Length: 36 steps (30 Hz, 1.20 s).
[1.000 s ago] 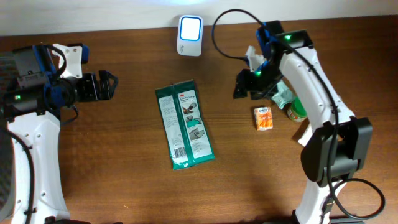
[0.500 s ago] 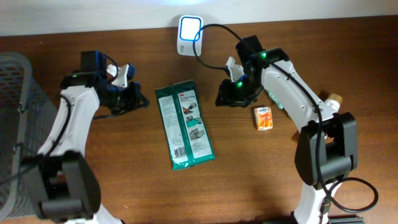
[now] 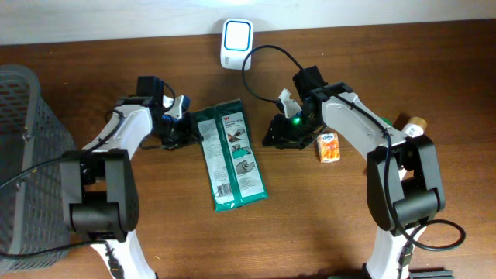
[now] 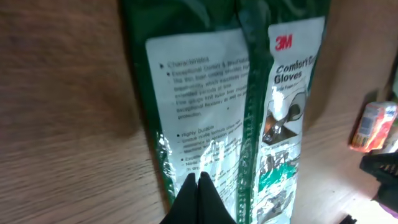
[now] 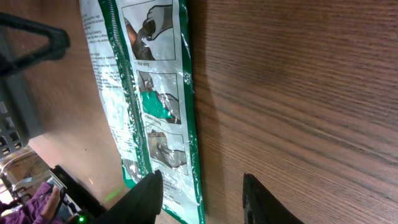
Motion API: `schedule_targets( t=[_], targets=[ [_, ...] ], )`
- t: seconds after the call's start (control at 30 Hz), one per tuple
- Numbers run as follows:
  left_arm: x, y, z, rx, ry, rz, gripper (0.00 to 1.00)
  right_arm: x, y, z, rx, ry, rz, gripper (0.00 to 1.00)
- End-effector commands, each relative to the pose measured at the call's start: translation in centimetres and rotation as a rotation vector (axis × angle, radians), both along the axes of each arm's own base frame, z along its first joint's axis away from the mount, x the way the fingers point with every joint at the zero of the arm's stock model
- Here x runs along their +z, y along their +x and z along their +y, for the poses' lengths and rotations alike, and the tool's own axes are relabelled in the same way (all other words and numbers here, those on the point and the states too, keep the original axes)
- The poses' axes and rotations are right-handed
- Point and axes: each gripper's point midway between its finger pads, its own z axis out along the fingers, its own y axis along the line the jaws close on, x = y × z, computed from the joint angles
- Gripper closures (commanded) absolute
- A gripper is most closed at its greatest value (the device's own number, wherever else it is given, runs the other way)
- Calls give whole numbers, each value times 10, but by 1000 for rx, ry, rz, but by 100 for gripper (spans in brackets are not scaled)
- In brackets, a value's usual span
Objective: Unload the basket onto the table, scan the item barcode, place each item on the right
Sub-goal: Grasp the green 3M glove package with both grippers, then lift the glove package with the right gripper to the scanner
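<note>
lying flat near the middle of the table (image 3: 325,232), the pack (image 3: 231,155) was seen label side up, well apart from the scanner (image 3: 236,36) at the far edge. the left gripper (image 3: 188,133) was set at the pack's edge on its own side, fingers pressed together; whether film was pinched could not be told. the right gripper (image 3: 273,138) was held just beside the opposite edge, fingers apart over bare wood. a carton (image 3: 329,146) was stood near the right arm, a basket (image 3: 23,155) at the far left.
</note>
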Motion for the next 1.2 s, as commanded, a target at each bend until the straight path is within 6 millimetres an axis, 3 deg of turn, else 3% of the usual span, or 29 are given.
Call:
schedule_targets(
  t=[0.0,0.1,0.23,0.37,0.4,0.43,0.53,0.63,0.73,0.87,0.9,0.97,1.03,1.1,1.17],
  targets=[
    [-11,-7,-5,-3,4,25,100,0,-2,2,-2,12,9,62],
    [-18,-5,-6,-5,4,18,100,0,-2,2,-2,11,9,62],
    [-48,-17,-5,-5,8,99,100,-5,-4,0,-4,1,14,61],
    [-62,-23,-5,-5,12,138,100,-32,-14,3,10,-14,71,61],
    [-65,-24,-5,-5,13,146,100,-39,-16,9,25,-17,80,60],
    [-67,-25,-4,-5,13,150,100,-47,-20,14,41,-21,90,52],
    [-67,-25,-4,-5,13,151,100,-66,-32,41,99,29,127,47],
    [-67,-25,-4,-5,13,151,100,-71,-36,72,151,168,128,46],
    [-67,-25,-4,-5,13,152,100,-69,-34,89,188,228,85,48],
    [-67,-26,-4,-5,13,152,100,-67,-27,100,203,246,27,73],
    [-67,-26,-4,-5,13,152,100,-66,-24,101,200,249,20,84],
    [-67,-24,-4,-5,13,144,100,-65,-21,101,200,256,2,96],
    [-66,-23,-3,-2,12,142,100,-52,-14,98,189,264,-24,96],
    [-52,-14,6,19,9,119,100,-14,4,87,161,291,-114,96],
    [-20,2,16,12,14,12,98,26,20,67,131,309,-208,96]
  ],
)
